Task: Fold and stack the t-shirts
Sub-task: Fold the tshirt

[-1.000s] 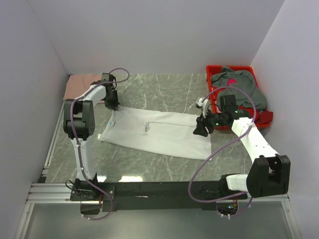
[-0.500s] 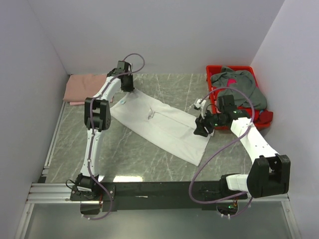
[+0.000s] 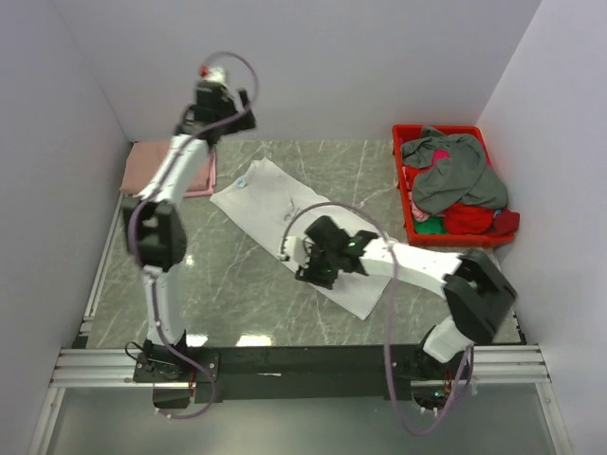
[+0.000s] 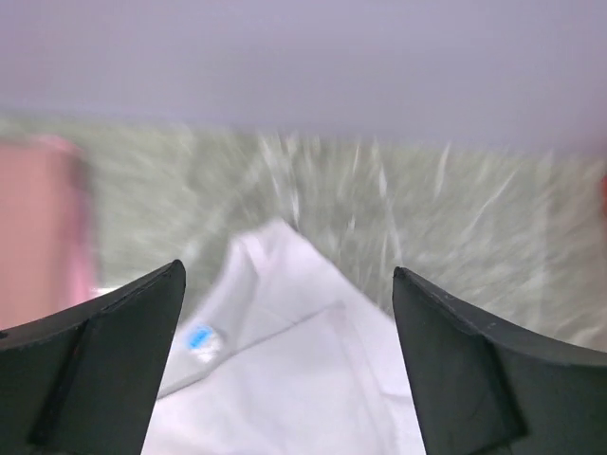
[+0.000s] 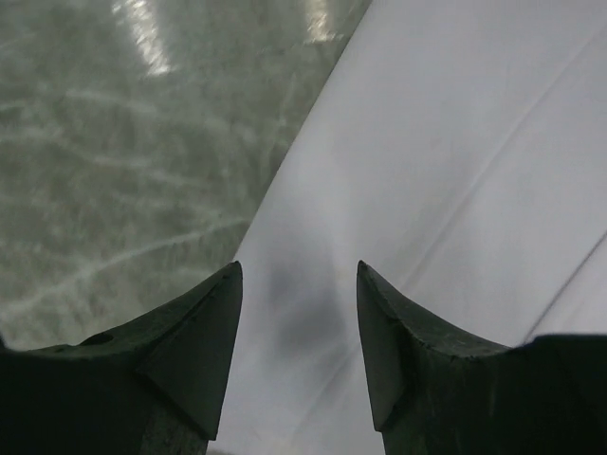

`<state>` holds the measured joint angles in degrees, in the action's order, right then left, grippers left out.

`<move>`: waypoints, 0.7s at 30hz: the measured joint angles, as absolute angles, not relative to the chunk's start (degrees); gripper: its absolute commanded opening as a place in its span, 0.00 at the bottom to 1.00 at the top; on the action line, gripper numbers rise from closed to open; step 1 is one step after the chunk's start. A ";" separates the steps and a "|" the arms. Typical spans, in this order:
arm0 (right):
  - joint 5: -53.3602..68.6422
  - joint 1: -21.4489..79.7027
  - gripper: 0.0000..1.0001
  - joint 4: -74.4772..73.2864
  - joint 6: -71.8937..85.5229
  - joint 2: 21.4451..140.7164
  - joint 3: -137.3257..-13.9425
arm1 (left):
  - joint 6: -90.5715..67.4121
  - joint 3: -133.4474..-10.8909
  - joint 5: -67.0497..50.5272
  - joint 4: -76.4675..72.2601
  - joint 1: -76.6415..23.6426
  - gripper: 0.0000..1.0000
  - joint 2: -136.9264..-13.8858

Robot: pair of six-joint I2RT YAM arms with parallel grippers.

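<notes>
A white t-shirt (image 3: 270, 202), folded into a long strip, lies diagonally across the middle of the marble table; its blue neck label (image 4: 199, 338) shows at the far-left end. My left gripper (image 3: 230, 112) hangs high above that end near the back wall, jaws wide open and empty (image 4: 288, 270). My right gripper (image 3: 307, 270) hovers low over the strip's near edge, open with only cloth (image 5: 455, 142) below it (image 5: 299, 267). A salmon-pink t-shirt (image 3: 174, 166) lies folded at the back left. Grey (image 3: 460, 171) and red (image 3: 469, 218) t-shirts sit heaped in the bin.
A red plastic bin (image 3: 406, 201) stands at the right, close to the right wall. Grey walls close in the back and both sides. Bare marble (image 3: 237, 275) shows on the near left, and the black base rail (image 3: 303, 360) runs along the near edge.
The left gripper opened, let go of the white shirt's collar end and rose toward the back wall. The right arm swung left over the shirt. The shirt now lies diagonally.
</notes>
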<state>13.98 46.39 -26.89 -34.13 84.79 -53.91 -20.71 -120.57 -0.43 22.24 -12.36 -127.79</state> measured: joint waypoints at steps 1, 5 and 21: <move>11.29 48.07 0.59 -25.52 -32.40 87.81 -55.20 | -20.86 -118.24 0.43 21.47 -11.38 0.96 -122.63; 4.97 52.64 0.59 -21.63 -27.46 95.64 -58.37 | -20.91 -114.06 1.02 19.51 -4.82 0.97 -105.67; -1.26 53.80 0.51 -21.12 -19.03 108.16 -69.45 | -28.23 -52.77 2.22 21.26 5.08 0.99 -54.28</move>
<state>-1.26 53.80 -21.12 -19.03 108.16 -69.45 -28.23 -52.77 2.22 21.26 5.08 -54.28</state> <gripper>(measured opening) 0.550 0.994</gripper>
